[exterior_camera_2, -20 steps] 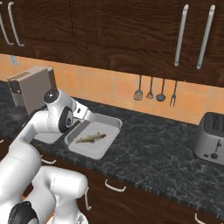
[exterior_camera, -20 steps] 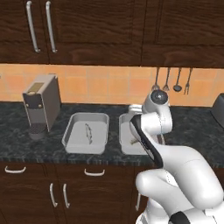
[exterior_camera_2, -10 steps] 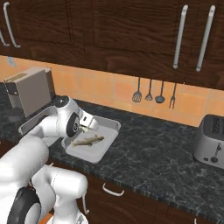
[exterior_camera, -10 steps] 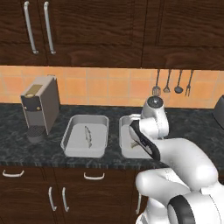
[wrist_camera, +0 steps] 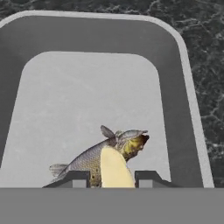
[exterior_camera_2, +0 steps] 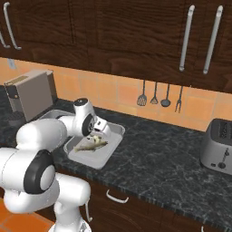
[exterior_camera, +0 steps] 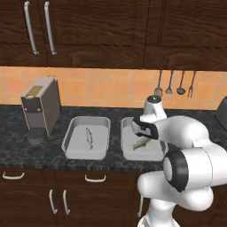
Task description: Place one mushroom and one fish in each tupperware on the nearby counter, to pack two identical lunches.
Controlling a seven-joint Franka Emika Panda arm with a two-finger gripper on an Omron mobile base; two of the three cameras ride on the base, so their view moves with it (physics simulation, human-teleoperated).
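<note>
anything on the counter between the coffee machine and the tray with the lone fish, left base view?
Nothing. In the left base view only bare dark counter separates the coffee machine from the left tupperware that holds one fish.

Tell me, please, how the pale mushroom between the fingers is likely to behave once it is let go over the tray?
The mushroom looks smooth and rounded, so it may roll a little on landing. It hangs right over the fish, so it could come to rest against that. The tupperware has raised walls, which would probably keep it inside. It seems small, likely light.
</note>
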